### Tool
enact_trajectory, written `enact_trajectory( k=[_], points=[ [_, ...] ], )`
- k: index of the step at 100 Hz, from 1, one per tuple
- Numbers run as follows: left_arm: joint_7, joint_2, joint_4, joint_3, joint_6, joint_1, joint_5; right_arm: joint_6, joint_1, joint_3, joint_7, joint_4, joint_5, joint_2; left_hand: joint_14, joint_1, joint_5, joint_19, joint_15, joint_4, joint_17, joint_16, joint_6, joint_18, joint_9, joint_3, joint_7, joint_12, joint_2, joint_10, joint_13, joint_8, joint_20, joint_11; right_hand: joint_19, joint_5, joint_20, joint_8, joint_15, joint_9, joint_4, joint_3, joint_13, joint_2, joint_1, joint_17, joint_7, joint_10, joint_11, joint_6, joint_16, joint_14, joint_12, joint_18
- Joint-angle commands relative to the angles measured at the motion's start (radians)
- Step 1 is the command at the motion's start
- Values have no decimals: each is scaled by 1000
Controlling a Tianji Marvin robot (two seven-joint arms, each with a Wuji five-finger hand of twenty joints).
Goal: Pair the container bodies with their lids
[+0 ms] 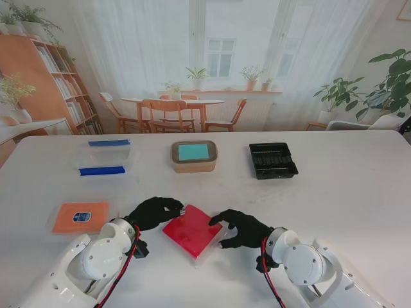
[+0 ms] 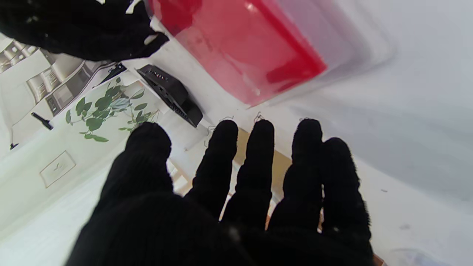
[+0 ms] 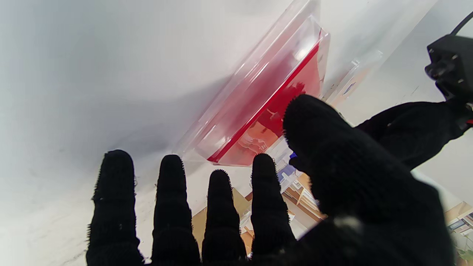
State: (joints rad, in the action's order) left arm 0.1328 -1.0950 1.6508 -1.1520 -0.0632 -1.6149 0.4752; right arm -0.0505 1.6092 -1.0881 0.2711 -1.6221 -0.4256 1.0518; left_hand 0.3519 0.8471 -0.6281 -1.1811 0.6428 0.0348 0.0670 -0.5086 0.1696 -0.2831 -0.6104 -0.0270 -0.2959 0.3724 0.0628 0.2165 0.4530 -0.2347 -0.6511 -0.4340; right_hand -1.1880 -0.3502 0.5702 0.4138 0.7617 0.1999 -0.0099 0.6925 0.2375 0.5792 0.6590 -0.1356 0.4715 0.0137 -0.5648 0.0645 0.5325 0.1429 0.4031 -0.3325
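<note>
A clear container with a red lid (image 1: 191, 231) lies flat on the white table close in front of me, also seen in the left wrist view (image 2: 251, 48) and the right wrist view (image 3: 266, 107). My left hand (image 1: 154, 212) is moving near its far left corner with the fingers apart (image 2: 240, 192). My right hand (image 1: 244, 228) sits at its right corner, fingers spread and thumb over the box edge (image 3: 221, 221). Neither hand grips it. An orange lid (image 1: 80, 217) lies flat to the left.
Along the far row stand a clear tub with blue clips (image 1: 104, 157), a brown box with a teal-windowed lid (image 1: 194, 156) and a black tray (image 1: 272, 160). The table (image 1: 359, 205) stretches bare to the right.
</note>
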Motion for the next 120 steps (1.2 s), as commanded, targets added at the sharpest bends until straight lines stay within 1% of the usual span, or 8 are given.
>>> enact_trajectory(
  k=[1, 24, 26, 32, 47, 59, 96, 120],
  points=[
    [13, 9, 3, 1, 1, -17, 9, 7, 7, 0, 12, 1, 9, 3, 14, -41, 29, -15, -5, 2, -13, 15, 1, -2, 34, 34, 27, -6, -42, 10, -12, 6, 7, 15, 18, -31, 5, 16, -15, -22, -19, 12, -4, 26, -11, 0, -10, -30, -10, 32, 2, -27, 8, 11],
    [51, 16, 15, 1, -10, -34, -11, 22, 3, 6, 9, 2, 29, 7, 21, -45, 38, -26, 7, 0, 1, 18, 11, -5, 40, 34, 31, -7, -45, 17, 9, 5, 8, 11, 19, -29, 9, 17, -15, -22, -18, 9, -3, 24, -12, -2, -13, -28, -10, 31, 3, -26, 8, 9],
    [56, 17, 16, 1, -10, -36, -15, 24, 2, 7, 9, 3, 31, 7, 22, -44, 39, -28, 10, 1, 4, 18, 10, -5, 42, 33, 31, -7, -45, 29, 12, 5, 7, 11, 20, -28, 9, 17, -15, -22, -18, 9, -3, 22, -12, -2, -13, -29, -10, 30, 3, -26, 8, 9],
    [68, 19, 20, 0, -12, -44, -25, 28, -3, 10, 8, 7, 36, 8, 23, -45, 39, -36, 17, 0, 12, 17, 14, -6, 40, 34, 30, -7, -47, 34, 21, 4, 5, 8, 20, -29, 10, 18, -15, -22, -18, 8, -3, 22, -11, -2, -13, -27, -10, 30, 3, -26, 8, 9],
    [91, 24, 40, -9, -17, -74, -40, 35, -14, 14, 8, 14, 47, 10, 34, -46, 39, -55, 41, 1, 43, 14, 21, -19, 28, 34, 27, -5, -49, 42, 50, 3, -2, -4, 20, -29, 13, 18, -16, -22, -18, 6, -2, 21, -10, -4, -13, -27, -10, 29, 3, -25, 8, 10],
    [107, 29, 66, -27, -19, -109, -33, 32, -21, 17, 8, 19, 52, 11, 41, -47, 36, -66, 59, 1, 65, 12, 25, -29, 18, 34, 22, -4, -50, 45, 71, 1, -8, -12, 20, -27, 14, 19, -17, -22, -18, 5, -2, 20, -11, -4, -14, -25, -10, 29, 3, -24, 8, 10],
    [91, 30, 165, -110, -13, -243, 7, 26, -38, 30, -6, 33, 75, 17, 56, -50, 19, -94, 101, 2, 120, 10, 36, -56, -15, 34, 8, -3, -48, 58, 119, -1, -26, -29, 20, -28, 20, 20, -19, -22, -17, 3, 2, 19, -11, -6, -14, -24, -11, 28, 3, -19, 8, 8],
    [80, 27, 199, -145, 5, -302, -6, 28, -58, 51, -28, 47, 96, 26, 58, -51, 10, -102, 113, 2, 135, 12, 37, -61, -31, 34, 3, -3, -50, 64, 135, -2, -33, -34, 21, -28, 23, 20, -20, -23, -17, 2, 2, 18, -12, -5, -15, -23, -12, 26, 4, -19, 7, 10]
  ],
)
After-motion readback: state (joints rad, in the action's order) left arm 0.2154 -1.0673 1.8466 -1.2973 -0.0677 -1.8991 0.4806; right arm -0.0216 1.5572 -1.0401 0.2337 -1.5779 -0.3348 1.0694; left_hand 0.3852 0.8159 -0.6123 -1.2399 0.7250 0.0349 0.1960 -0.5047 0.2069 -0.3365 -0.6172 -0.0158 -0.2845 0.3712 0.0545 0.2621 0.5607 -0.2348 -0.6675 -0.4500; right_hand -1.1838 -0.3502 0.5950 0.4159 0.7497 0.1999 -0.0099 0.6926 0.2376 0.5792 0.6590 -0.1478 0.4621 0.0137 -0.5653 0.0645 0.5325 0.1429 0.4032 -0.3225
